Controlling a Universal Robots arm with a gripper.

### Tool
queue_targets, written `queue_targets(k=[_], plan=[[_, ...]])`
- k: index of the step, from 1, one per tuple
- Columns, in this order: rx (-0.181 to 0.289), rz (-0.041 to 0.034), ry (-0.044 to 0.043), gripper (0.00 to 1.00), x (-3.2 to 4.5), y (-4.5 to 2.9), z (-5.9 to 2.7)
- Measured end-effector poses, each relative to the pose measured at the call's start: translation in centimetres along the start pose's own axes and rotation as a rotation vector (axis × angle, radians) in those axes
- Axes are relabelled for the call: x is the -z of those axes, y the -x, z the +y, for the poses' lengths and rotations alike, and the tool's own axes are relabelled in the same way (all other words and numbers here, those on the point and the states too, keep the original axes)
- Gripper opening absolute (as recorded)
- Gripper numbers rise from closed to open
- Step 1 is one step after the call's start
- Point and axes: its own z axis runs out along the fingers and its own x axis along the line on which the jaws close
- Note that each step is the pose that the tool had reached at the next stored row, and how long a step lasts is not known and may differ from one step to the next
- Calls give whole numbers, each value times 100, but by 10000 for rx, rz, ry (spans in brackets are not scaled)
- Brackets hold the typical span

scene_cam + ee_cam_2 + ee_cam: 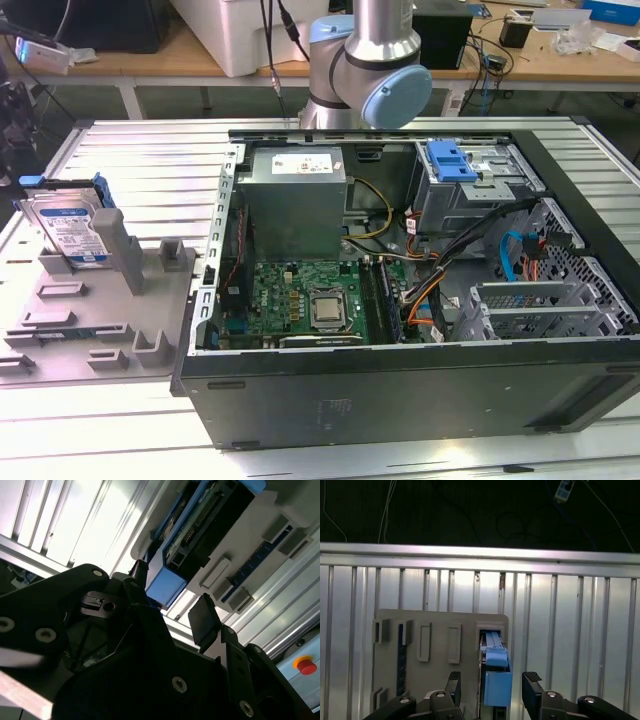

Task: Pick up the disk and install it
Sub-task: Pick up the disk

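Observation:
The disk, a silver drive with a white-and-blue label in a blue carrier, stands on edge in a slot of the grey fixture at the exterior view's left. In the first wrist view my gripper is open, and its two black fingertips flank the disk's blue carrier edge with a gap on each side. The second wrist view shows the same: my gripper is open and the disk lies just beyond the fingertips. Nothing is held.
An open computer case lies right of the fixture, with a motherboard, a power supply and a metal drive cage topped by a blue latch. The ribbed metal table carries it all. The arm's base stands behind.

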Motion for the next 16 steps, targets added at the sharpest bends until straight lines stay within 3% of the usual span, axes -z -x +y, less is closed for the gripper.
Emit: queue_targets(k=[16], plan=[[35, -2, -2, 60, -54, 3, -1]])
